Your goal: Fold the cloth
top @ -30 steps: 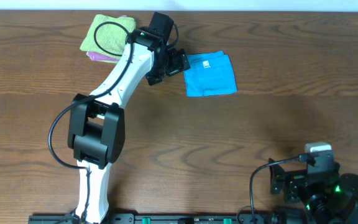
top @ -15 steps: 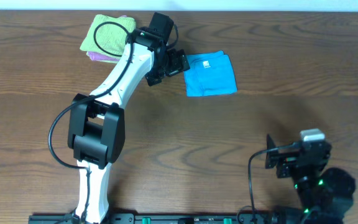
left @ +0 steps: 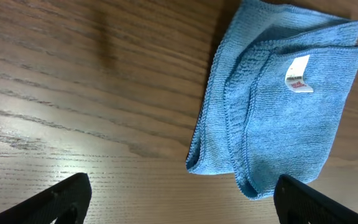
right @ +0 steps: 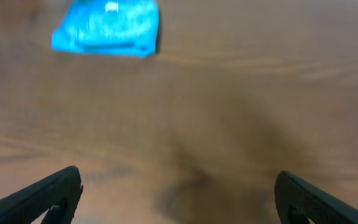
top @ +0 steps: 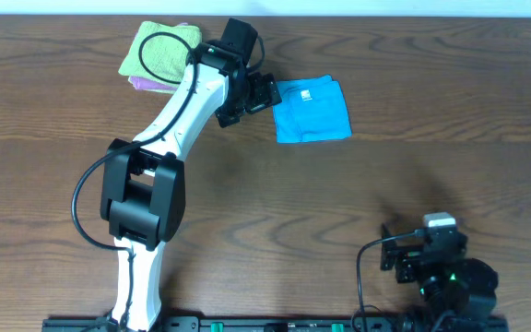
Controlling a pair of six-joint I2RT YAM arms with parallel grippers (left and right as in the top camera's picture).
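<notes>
The sky-blue cloth (top: 312, 111) lies folded into a compact rectangle at the back middle of the table. In the left wrist view the cloth (left: 278, 106) shows stacked layers and a small white tag (left: 298, 73) on top. My left gripper (top: 267, 92) hovers at the cloth's left edge, open and holding nothing; in its own view the left gripper (left: 182, 202) spans bare wood and the cloth's near corner. My right gripper (top: 390, 251) is open by the table's near right edge. From the right gripper (right: 179, 199) the cloth (right: 107, 28) appears far off and blurred.
A lime-green folded cloth (top: 159, 51) sits on a pink one (top: 141, 84) at the back left, beside the left arm. A black cable loops over the green cloth. The right arm's base (top: 459, 286) stands at the near right corner.
The right arm has swung left and down toward the near edge, its gripper staying open. The left arm and the cloth have not moved.
</notes>
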